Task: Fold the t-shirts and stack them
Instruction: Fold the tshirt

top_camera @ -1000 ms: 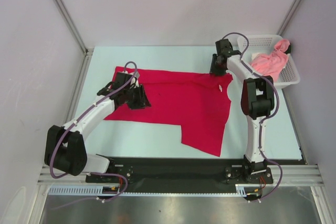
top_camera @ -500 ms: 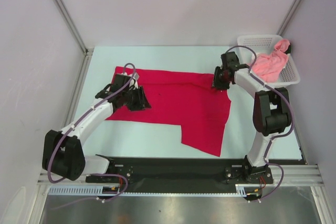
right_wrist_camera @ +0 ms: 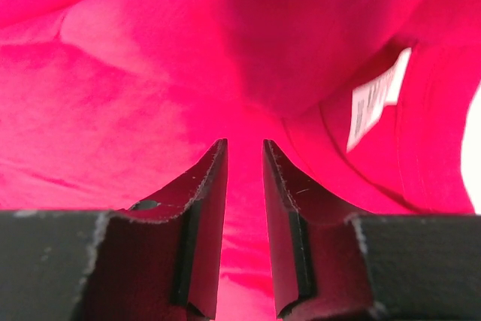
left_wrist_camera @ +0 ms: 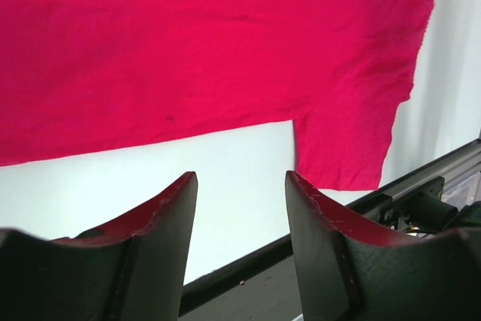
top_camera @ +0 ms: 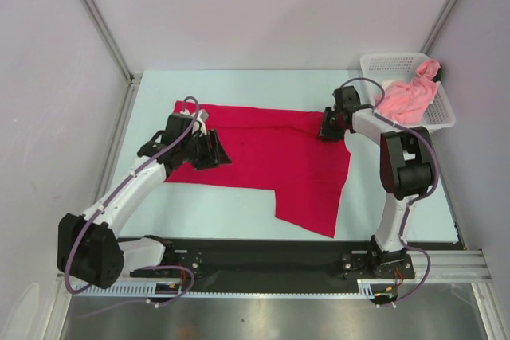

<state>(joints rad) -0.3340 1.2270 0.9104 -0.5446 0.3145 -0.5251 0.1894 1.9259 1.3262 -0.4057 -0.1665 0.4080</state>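
The crimson red t-shirt (top_camera: 271,157) was one plain colour with no print, and a small white label (right_wrist_camera: 373,107) with greyish lettering showed at its collar. The salmon pink t-shirt (top_camera: 406,99) was plain too, against a white mesh basket (top_camera: 374,64). The table (top_camera: 239,89) was pale mint. The left arm (top_camera: 131,182) and right arm (top_camera: 388,220) were white with black joints and purple cables.

The left arm (top_camera: 131,187) and right arm (top_camera: 389,216) match: white tubular links between bulky black joint housings. A thin purple cable (top_camera: 362,80) loops loosely along each. The left hand (left_wrist_camera: 240,216) and right hand (right_wrist_camera: 244,186) carry two matte black wedge fingers (left_wrist_camera: 161,223) with scuffed, pale edges.
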